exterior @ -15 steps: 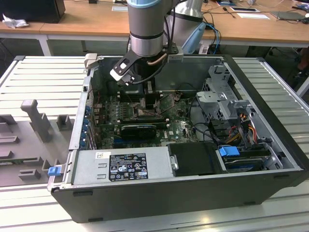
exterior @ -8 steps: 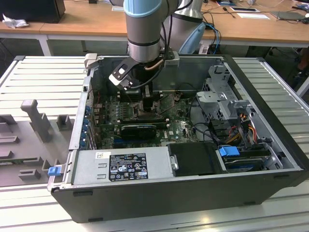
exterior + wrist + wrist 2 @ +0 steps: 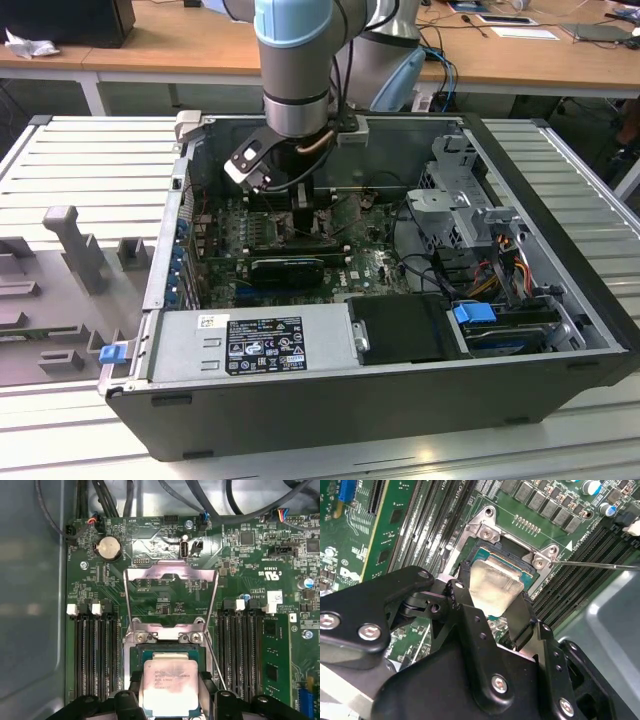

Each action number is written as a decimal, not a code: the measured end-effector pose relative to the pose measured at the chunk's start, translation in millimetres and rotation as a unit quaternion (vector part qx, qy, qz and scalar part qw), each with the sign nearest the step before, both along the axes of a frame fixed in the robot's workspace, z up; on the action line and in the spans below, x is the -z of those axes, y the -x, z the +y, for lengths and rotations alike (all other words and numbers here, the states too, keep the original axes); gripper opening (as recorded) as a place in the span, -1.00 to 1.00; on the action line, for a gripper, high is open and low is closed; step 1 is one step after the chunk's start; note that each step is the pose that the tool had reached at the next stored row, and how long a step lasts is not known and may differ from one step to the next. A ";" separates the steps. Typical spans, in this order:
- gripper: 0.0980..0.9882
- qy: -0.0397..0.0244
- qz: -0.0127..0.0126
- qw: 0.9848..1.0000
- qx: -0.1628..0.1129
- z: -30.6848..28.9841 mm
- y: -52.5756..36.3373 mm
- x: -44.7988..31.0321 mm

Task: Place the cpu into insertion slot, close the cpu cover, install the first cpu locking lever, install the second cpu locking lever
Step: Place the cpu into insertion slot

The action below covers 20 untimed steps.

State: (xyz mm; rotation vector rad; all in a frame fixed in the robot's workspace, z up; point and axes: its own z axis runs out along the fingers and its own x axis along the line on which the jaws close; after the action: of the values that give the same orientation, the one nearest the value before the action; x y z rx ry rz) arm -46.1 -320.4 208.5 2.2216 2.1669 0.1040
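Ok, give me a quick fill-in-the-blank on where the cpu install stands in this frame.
1. The gripper is ____ on the cpu, with one finger at each side.
2. The cpu cover is swung ____, away from the insertion slot.
3. In the first wrist view, the round coin cell sits on the ____ circuit board.
Missing words: shut; open; green.

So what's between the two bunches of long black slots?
In the first wrist view, the insertion slot lies between them, and the gripper holds the cpu over it.
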 end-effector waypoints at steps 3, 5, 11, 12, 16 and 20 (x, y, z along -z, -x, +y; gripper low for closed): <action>-0.04 0.000 0.000 1.000 0.000 0.1 -0.3 2.6; -0.04 0.000 0.000 1.000 0.000 0.1 -0.6 4.7; -0.04 0.000 0.000 1.000 0.000 0.1 -0.6 7.0; -0.04 0.000 0.000 1.000 0.000 0.2 -0.6 7.2; 0.14 0.000 0.000 1.000 0.000 0.4 -0.6 7.4; 0.14 -0.002 0.000 1.000 0.000 0.9 -0.6 7.1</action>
State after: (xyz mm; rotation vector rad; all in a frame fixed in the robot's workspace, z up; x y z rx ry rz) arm -45.5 -319.5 201.3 2.2237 2.1684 0.1079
